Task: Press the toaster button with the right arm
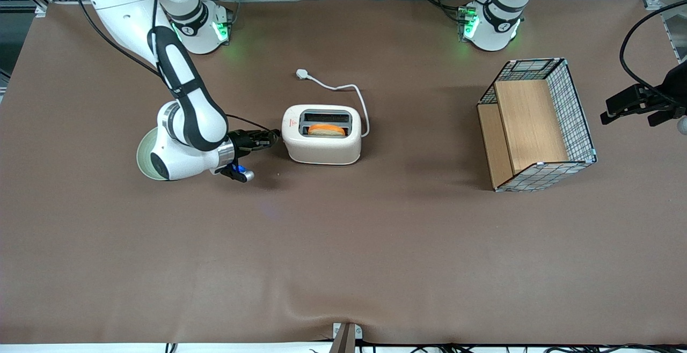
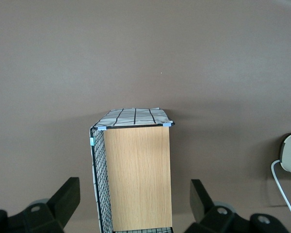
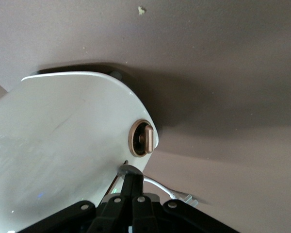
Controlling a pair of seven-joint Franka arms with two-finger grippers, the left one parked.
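Observation:
The cream-white toaster [image 1: 322,146] stands mid-table with a slice of toast [image 1: 326,130] in the slot nearer the front camera. The right arm [image 1: 185,127] reaches in low at the toaster's short end. Its gripper [image 1: 273,137] is shut and empty, with the fingertips at that end face. In the right wrist view the toaster [image 3: 63,145] fills much of the frame. There the gripper [image 3: 132,178] has its closed tips touching the small pale-grey toaster button [image 3: 127,169]. A round brown dial [image 3: 141,138] sits just beside the button.
The white cord and plug [image 1: 304,74] lie farther from the front camera than the toaster. A pale green end cap sits on the right arm's wrist joint. A wire basket with wooden shelves [image 1: 536,122] stands toward the parked arm's end and also shows in the left wrist view [image 2: 136,179].

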